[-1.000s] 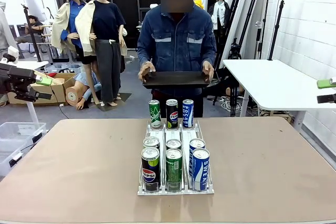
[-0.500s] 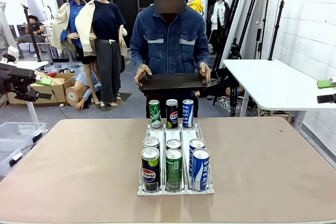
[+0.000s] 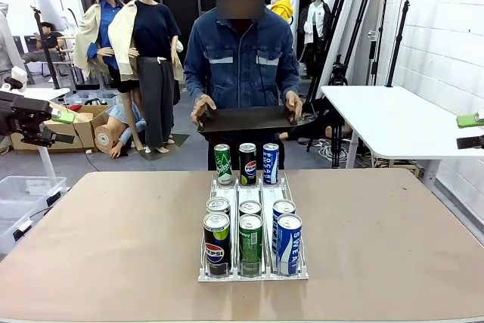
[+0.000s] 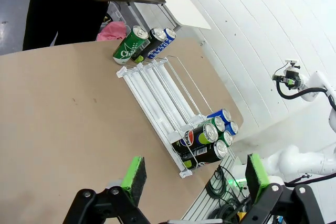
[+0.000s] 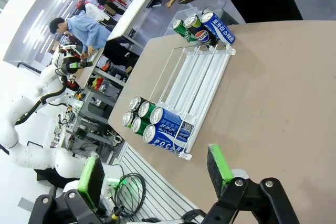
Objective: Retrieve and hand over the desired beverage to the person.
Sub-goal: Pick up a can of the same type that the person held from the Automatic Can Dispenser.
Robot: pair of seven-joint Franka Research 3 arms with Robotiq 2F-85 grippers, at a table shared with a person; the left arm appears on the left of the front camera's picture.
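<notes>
The person (image 3: 242,58) in a blue denim jacket stands at the table's far side, holding a dark tray (image 3: 246,120) in both hands. A clear rack (image 3: 253,209) in the middle of the table holds the beverage cans. Three stand at its far end: green (image 3: 223,164), black Pepsi (image 3: 247,164) and blue Pocari Sweat (image 3: 271,163). Several more cans (image 3: 249,236) stand at the near end. My left gripper (image 3: 57,128) hangs open beyond the table's left edge, and my right gripper (image 3: 465,131) open beyond the right edge. Both wrist views look down on the rack (image 4: 157,85) (image 5: 191,82) between open, empty fingers: left gripper (image 4: 196,174), right gripper (image 5: 156,171).
The brown table (image 3: 113,240) is bare around the rack. A white table (image 3: 393,119) stands at the back right. At the back left are cardboard boxes (image 3: 83,122) and a clear bin (image 3: 19,194) on the floor.
The person has shifted slightly left with the tray. Both arms and the cans have stayed put.
</notes>
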